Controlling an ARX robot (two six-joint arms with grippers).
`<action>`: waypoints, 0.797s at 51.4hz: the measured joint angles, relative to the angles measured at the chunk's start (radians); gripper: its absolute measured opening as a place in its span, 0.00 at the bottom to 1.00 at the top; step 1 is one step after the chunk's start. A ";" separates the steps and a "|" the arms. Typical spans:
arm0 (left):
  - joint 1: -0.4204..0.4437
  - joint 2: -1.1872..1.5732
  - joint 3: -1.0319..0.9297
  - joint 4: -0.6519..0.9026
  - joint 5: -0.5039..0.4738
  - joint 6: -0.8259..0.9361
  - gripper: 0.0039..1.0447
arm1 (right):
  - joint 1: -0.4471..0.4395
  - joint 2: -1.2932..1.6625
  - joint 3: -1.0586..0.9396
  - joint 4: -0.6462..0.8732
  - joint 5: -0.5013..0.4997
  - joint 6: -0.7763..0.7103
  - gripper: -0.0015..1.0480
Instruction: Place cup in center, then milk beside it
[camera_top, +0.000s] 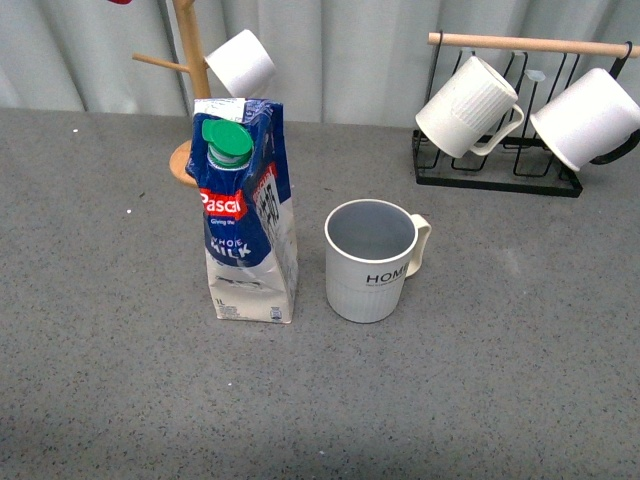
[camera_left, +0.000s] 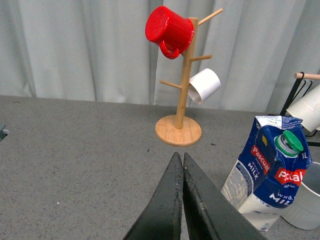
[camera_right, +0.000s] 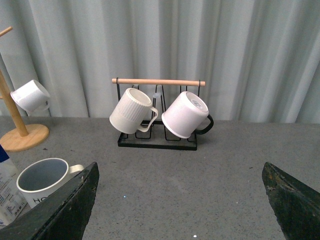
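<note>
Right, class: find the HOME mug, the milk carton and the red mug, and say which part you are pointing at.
HOME mug (camera_top: 368, 285): front view, on its ribbed outer wall.
Milk carton (camera_top: 245, 250): front view, on the blue front panel.
Red mug (camera_left: 167, 26): left wrist view, on its side, hanging on the wooden tree.

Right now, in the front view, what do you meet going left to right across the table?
Wooden mug tree → milk → cup → black wire rack holding a ribbed white mug and then a plain white mug.
</note>
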 joint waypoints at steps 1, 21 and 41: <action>0.000 -0.014 0.000 -0.013 0.000 0.000 0.04 | 0.000 0.000 0.000 0.000 0.000 0.000 0.91; 0.000 -0.245 -0.001 -0.230 0.001 0.000 0.04 | 0.000 0.000 0.000 0.000 0.000 0.000 0.91; 0.000 -0.409 -0.001 -0.392 0.000 0.000 0.04 | 0.000 0.000 0.000 0.000 0.000 0.000 0.91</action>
